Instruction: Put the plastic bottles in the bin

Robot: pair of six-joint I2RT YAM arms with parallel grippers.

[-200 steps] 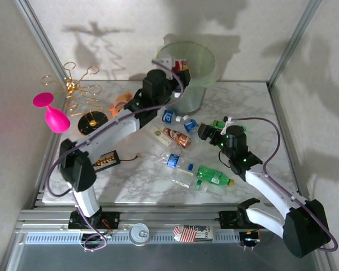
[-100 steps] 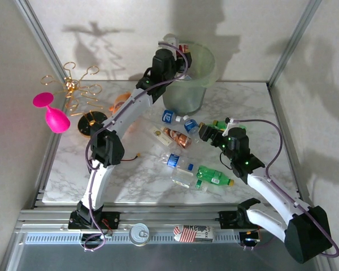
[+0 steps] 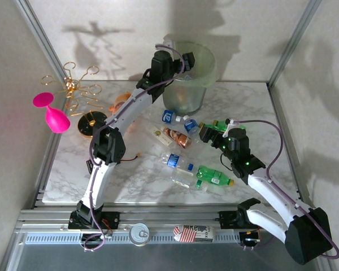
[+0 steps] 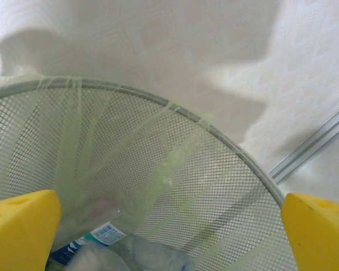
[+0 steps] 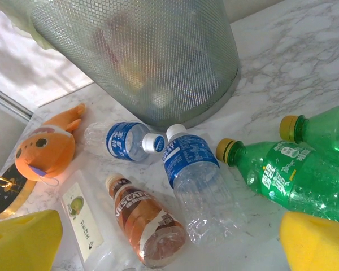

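You worked in a booth of pale textured walls (image 3: pixel 130 22) framed by aluminium posts (image 3: pixel 39 39), with arm shadows thrown across the back wall. The worktop (image 3: pixel 130 180) was white marble pattern with grey veins. A metal rail (image 3: pixel 158 217) ran along its near edge, and a can (image 3: pixel 139 232) and a small carton (image 3: pixel 193 232) lay on it.

The bin (image 3: pixel 206 68), a round mesh basket lined with a thin pale-green bag, stood at the far middle of the worktop. Your left arm (image 3: pixel 130 110) reached up over its rim. The left fingers (image 4: pixel 22 226) stood wide apart with nothing between them, pointing nearly level over the bin, where dropped bottles (image 4: pixel 130 254) lay at the bottom.

Your right arm (image 3: pixel 265 186) stretched in from the near right. The right fingers (image 5: pixel 22 240) were also spread wide and empty, well above the loose plastic bottles in front of the bin. Among those were a blue-labelled bottle (image 5: pixel 195 175), a brown Nescafé bottle (image 5: pixel 144 223) and green bottles (image 5: pixel 288 180), all lying on their sides.

A gold wire rack (image 3: pixel 73 87) and a pink wine glass (image 3: pixel 52 116) sat at the far left. An orange plush toy (image 5: pixel 45 149) lay just left of the bin.
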